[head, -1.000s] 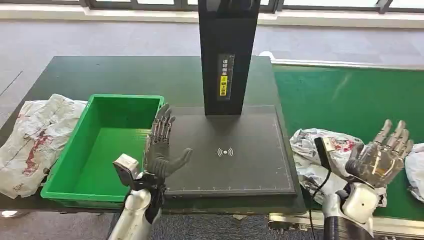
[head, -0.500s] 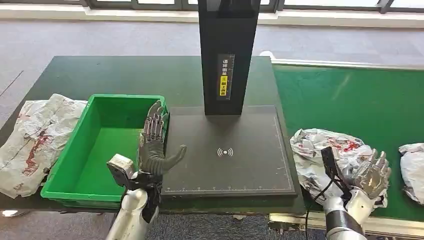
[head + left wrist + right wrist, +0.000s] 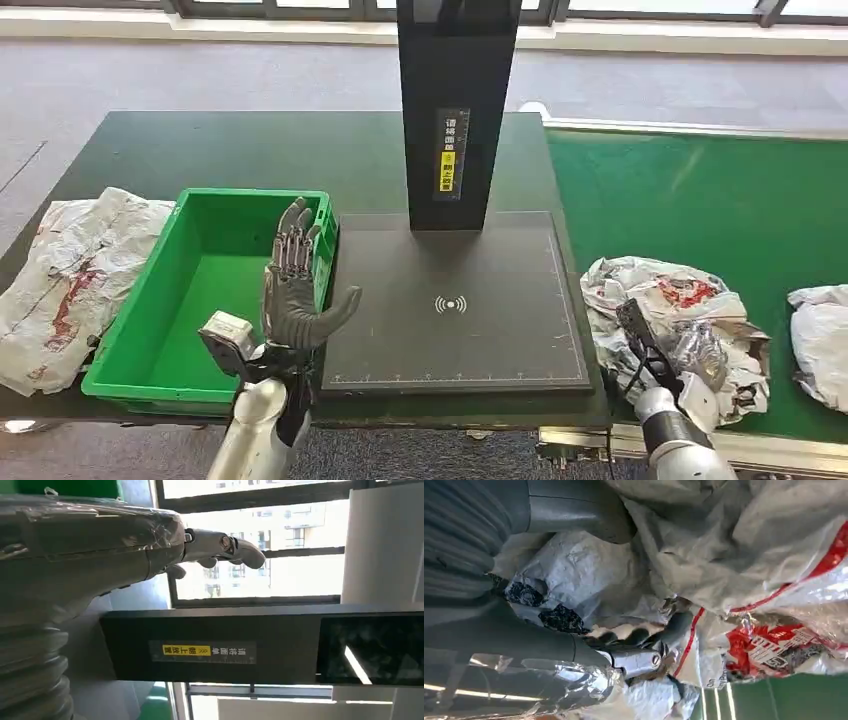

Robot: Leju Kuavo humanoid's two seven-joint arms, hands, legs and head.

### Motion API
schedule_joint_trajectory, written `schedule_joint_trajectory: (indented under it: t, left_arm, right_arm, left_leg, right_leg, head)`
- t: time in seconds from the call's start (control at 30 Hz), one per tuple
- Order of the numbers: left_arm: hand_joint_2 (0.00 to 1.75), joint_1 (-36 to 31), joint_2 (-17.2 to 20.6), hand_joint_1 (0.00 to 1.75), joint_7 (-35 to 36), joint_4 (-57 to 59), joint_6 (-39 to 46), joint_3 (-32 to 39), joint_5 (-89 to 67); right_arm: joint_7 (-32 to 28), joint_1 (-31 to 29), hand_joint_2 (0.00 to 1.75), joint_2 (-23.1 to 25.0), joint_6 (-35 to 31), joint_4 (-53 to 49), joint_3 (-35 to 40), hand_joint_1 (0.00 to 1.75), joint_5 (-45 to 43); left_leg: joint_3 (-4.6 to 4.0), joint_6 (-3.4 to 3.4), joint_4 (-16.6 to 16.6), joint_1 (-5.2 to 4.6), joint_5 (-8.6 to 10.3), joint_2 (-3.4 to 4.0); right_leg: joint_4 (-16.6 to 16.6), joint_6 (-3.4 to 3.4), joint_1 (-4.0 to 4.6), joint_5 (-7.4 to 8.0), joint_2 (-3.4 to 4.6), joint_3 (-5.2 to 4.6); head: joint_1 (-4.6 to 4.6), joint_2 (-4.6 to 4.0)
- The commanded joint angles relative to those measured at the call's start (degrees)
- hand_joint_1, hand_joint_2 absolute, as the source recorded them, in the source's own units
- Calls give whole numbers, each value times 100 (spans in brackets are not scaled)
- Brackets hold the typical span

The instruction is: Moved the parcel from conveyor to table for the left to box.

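The parcel (image 3: 668, 300), a crumpled white plastic bag with red print, lies on the green conveyor (image 3: 720, 200) just past the right edge of the dark table (image 3: 200, 150). The right hand (image 3: 695, 352) is down on the near side of it; in the wrist view its fingers (image 3: 674, 625) are curled into the folds of the plastic and its thumb (image 3: 574, 510) lies against the bag on the other side, but whether they have really closed on it I cannot tell. The left hand (image 3: 295, 290) is raised, palm upright, fingers straight and close together with the thumb stuck out to the side, holding nothing; it stands over the right wall of the green bin (image 3: 150, 300), between the bin and the black scanner pad (image 3: 500, 290). A black column (image 3: 458, 110) with a yellow label rises from the back of that pad. Another crumpled white bag (image 3: 70, 280) lies on the table just left of the bin, and a third (image 3: 822, 340) sits on the conveyor near the right edge, apart from the parcel.
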Motion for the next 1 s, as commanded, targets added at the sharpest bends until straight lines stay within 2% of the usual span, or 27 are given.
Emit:
schedule_joint_trajectory:
  t: [0.03, 0.2, 0.3, 0.33, 0.37, 0.47, 0.5, 0.57, 0.6, 0.63, 0.67, 0.73, 0.9, 1.0]
  left_arm:
    - [175, 612, -302, 0, 22, -17, -36, 138, -20]
    - [175, 596, -302, 0, 22, -4, -44, 135, -2]
    - [175, 620, -302, 0, 22, -18, -11, 93, -13]
    - [175, 620, -302, 0, 22, -18, -11, 93, -13]
    - [175, 635, -302, 0, 22, -35, 5, 78, -8]
    - [175, 654, -302, 0, 22, -54, 36, 63, -2]
    - [175, 671, -302, 0, 22, -64, 38, 43, -7]
    - [175, 661, -302, 0, 22, -35, 27, 19, -4]
    - [175, 639, -302, 0, 22, -6, 3, 8, -15]
    - [175, 624, -302, 0, 22, -3, -6, 9, -25]
    - [175, 616, -302, 0, 22, -1, -15, 16, -20]
    - [175, 609, -302, 0, 22, -2, -47, 56, -32]
    - [175, 629, -302, 0, 22, -18, -50, 83, -36]
    - [175, 721, -302, 0, 22, -114, -63, 85, -47]
  right_arm:
    - [-116, -252, 175, -38, 100, 455, -466, 175, -105]
    - [-374, -159, 175, -45, -96, 320, -610, 175, -306]
    - [-924, -176, 175, 24, -484, 169, -789, 175, -669]
    - [-924, -176, 175, 24, -484, 169, -789, 175, -669]
    - [-1191, -196, 175, 80, -632, 63, -864, 175, -832]
    - [-2578, -272, 175, 269, -1076, -258, -1145, 175, -1736]
    - [-3827, -284, 175, 546, -1148, -816, -1376, 175, -2726]
    - [-3827, 304, 175, 955, -1063, -2560, -62, 175, -4107]
    - [-3827, 653, 175, 1132, -1386, -3472, 592, 175, -4443]
    - [-3827, 915, 175, 1220, -1437, -4135, 1065, 175, -4742]
    - [-3827, 1084, 175, 1314, -1473, -4669, 1409, 175, -4863]
    - [-3827, 1428, 175, 1633, -1543, -5746, 1905, 175, -4798]
    - [-3827, 1621, 175, 1754, -1543, -6437, 2248, 175, -4718]
    - [-3827, 1828, 175, 1780, -1543, -6812, 2805, 175, -4742]
  left_leg:
    - [22, 3, -9, -4, -8, 18]
    - [35, 3, -13, -3, -12, 20]
    - [39, 4, -14, -4, -14, 22]
    - [26, 3, -8, -3, -11, 18]
    - [36, 4, -13, -5, -13, 24]
    - [40, 4, -13, -5, -16, 32]
    - [25, 3, -8, -6, -12, 28]
    - [13, 2, -6, -7, -11, 38]
    - [19, 1, -9, -8, -13, 42]
    - [28, 1, -11, -8, -17, 46]
    - [14, 0, -11, -6, -7, 16]
    - [13, 0, -8, -9, -6, 6]
    - [37, -5, -9, -3, -29, 53]
    - [42, -8, -13, -5, -23, 34]
  right_leg:
    - [-9, 0, -4, -2, 19, 16]
    - [-16, -1, -2, -5, 20, 29]
    - [-16, -1, -3, -7, 23, 32]
    - [-11, 0, -2, -4, 19, 20]
    - [-15, -1, -4, -6, 25, 28]
    - [-14, -2, -4, -6, 33, 29]
    - [-8, -1, -5, -3, 29, 16]
    - [-1, -2, -7, 0, 39, 2]
    - [-4, -3, -7, -2, 42, 6]
    - [-4, -4, -7, -5, 46, 13]
    - [-5, -2, -6, -4, 17, 8]
    - [2, -2, -8, -9, 6, 4]
    - [5, -6, -3, -17, 54, 14]
    - [4, -9, -4, -22, 37, 17]
  head:
    - [0, -2]
    - [0, 0]
    - [0, 0]
    - [0, -2]
    - [0, -2]
    - [0, 0]
    - [0, -2]
    - [0, -2]
    - [0, -2]
    - [0, -2]
    - [0, -2]
    - [0, -2]
    - [0, -2]
    - [-2, -2]
